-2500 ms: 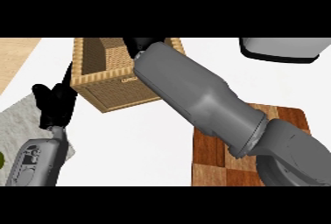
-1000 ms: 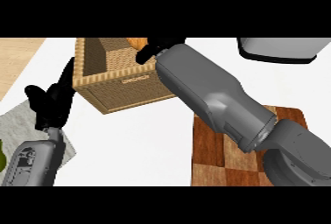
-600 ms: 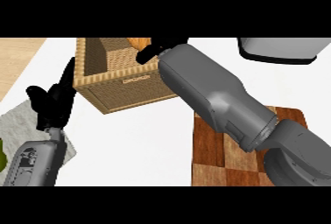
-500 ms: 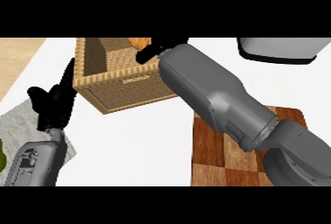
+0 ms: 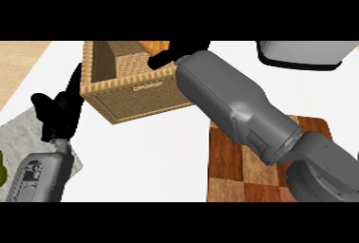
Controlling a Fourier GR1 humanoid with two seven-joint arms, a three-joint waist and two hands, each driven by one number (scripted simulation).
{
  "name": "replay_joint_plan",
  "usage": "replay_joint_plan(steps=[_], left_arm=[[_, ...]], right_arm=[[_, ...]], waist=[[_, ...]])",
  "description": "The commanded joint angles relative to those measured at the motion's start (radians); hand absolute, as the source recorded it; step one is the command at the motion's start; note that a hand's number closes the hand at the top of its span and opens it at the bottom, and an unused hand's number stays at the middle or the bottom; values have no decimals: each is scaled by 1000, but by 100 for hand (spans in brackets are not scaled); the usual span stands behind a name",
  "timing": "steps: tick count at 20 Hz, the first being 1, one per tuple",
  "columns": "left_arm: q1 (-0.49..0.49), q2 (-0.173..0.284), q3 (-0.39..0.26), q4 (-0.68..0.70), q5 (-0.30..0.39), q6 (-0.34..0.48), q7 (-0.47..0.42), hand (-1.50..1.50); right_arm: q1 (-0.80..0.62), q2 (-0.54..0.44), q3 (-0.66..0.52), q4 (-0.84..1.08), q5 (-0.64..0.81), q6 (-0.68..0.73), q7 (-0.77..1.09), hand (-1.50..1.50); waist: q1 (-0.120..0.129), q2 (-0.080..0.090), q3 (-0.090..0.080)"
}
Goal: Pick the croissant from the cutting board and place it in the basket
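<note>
**Right hand over the basket, croissant at its fingertips**

Right hand [image 5: 172,53] sits above the open top of the basket [image 5: 133,90], at the end of a grey forearm that slants across the counter from the cutting board [image 5: 242,166]. Only part of this black hand shows beyond the wrist, with dark fingers reaching over the basket's near rim. An orange-brown piece, the croissant [image 5: 154,46], shows inside the basket just beside those fingers. Whether the fingers are curled round it or have let go cannot be told, since the forearm hides the palm.

Relative to the basket, the cutting board lies below and to the right, well apart, and most of it is covered by the arm. A grey, dark-rimmed object [image 5: 305,53] sits to the basket's right, cut by the upper edge.

Left hand [image 5: 60,111] rests just left of the basket, fingers straight and pointing up, holding nothing. It stands over a pale grey cloth [image 5: 21,135].
</note>
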Motion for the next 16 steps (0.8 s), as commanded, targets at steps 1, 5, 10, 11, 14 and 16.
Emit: replay_joint_plan(steps=[1,5,10,11,14,16], left_arm=[[0,16,13,-4,19,-24,-5,0],[-1,7,1,-5,0,-6,20,0],[36,-11,-13,-21,-18,12,-2,0],[16,-16,-9,-41,0,10,33,0],[17,46,48,1,20,-20,4,0],[39,13,19,-4,-3,3,0,0]], right_arm=[[47,38,19,30,-3,16,100,150],[58,38,0,35,17,-158,40,-150],[49,38,-42,-4,25,-354,42,-150],[30,39,-59,-2,16,-370,55,-150],[-11,39,-113,-3,7,-471,71,-150],[6,39,-128,-23,10,-587,109,-150]], waist=[[10,35,-4],[-8,33,-2],[-20,27,-2],[-11,28,-2],[-30,25,-2],[-37,21,-1]])
